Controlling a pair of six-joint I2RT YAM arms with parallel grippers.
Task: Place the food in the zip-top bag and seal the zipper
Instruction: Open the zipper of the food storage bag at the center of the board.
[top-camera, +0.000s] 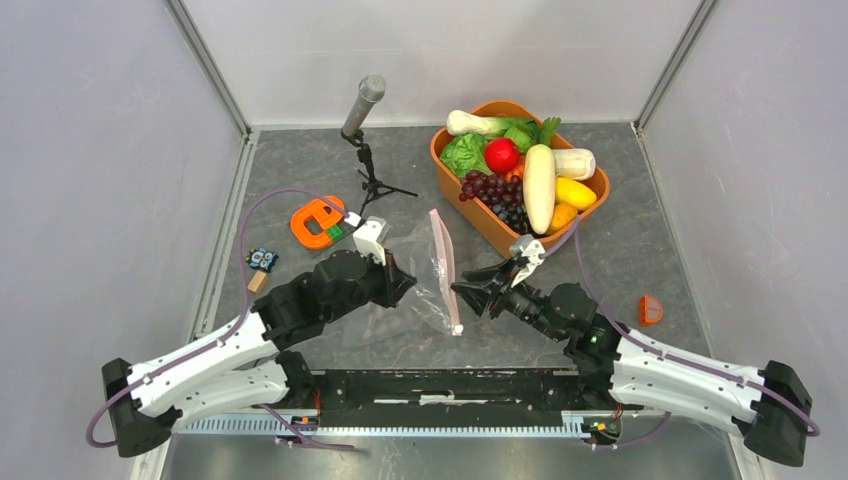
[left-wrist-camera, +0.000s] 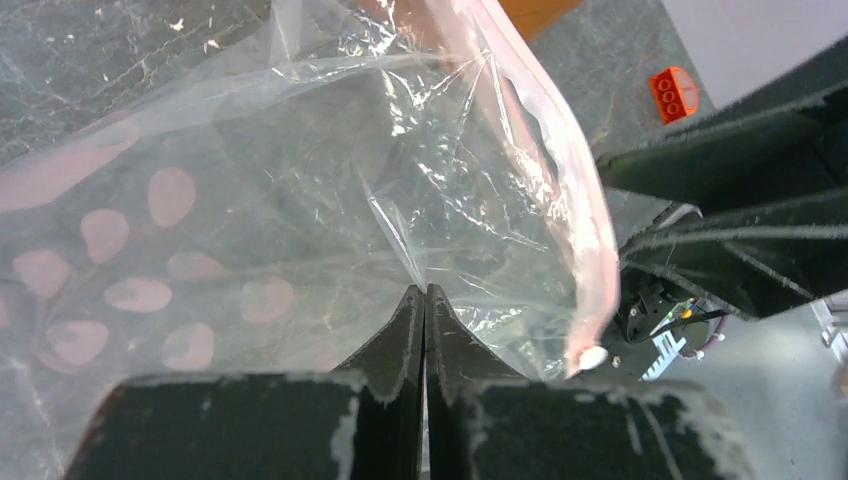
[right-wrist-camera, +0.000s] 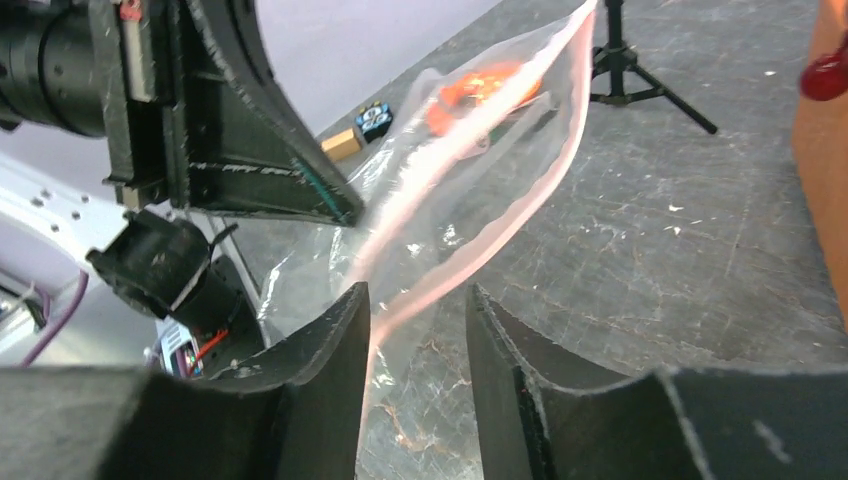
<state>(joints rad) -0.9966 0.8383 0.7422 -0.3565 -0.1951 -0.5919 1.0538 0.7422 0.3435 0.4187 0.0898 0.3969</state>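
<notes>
Clear zip-top bag (top-camera: 425, 290) is held in the air, pink zipper (top-camera: 446, 270) seemingly open; food (top-camera: 538, 185) fills orange tub (top-camera: 500, 105).

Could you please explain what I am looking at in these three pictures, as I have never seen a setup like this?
These are two robot arms bolted to a table, each ending in a two-finger gripper. The wide picture looks down from above; the other two come from a camera on each wrist. The left gripper is shut on the clear zip-top bag, pinching its plastic. The right gripper is open, its fingers just beside the bag's pink zipper. The toy food sits in an orange tub at the back, near a microphone on a small tripod.
</notes>
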